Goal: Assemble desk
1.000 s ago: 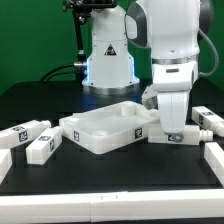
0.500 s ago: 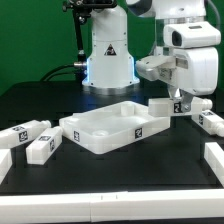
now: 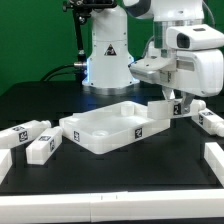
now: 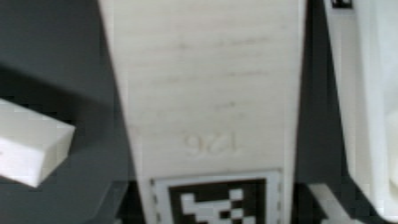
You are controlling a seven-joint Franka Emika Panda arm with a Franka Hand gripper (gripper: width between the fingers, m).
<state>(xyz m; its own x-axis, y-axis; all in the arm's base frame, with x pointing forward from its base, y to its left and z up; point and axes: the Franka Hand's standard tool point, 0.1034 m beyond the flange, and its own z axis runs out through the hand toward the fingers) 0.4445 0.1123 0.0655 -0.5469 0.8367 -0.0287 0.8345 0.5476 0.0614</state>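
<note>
The desk top (image 3: 108,130), a white rimmed tray shape, lies in the middle of the black table. My gripper (image 3: 178,104) hangs above the table at the exterior view's right, shut on one white desk leg (image 3: 160,105). That leg is held off the surface and reaches toward the desk top's right corner. In the wrist view the held leg (image 4: 205,90) runs lengthwise between the dark fingers (image 4: 349,200), its tag close to my gripper (image 4: 214,207). Two more legs (image 3: 25,133) (image 3: 43,148) lie at the exterior view's left, and another leg (image 3: 209,120) lies at its right.
The robot's white base (image 3: 108,55) stands behind the desk top. A white rail (image 3: 214,158) borders the table at the exterior view's right, and another rail (image 3: 9,166) borders its left. A white part's corner (image 4: 27,145) shows beside the held leg in the wrist view.
My gripper has risen from the table with the leg held in it. The desk top and the other legs have not moved.
</note>
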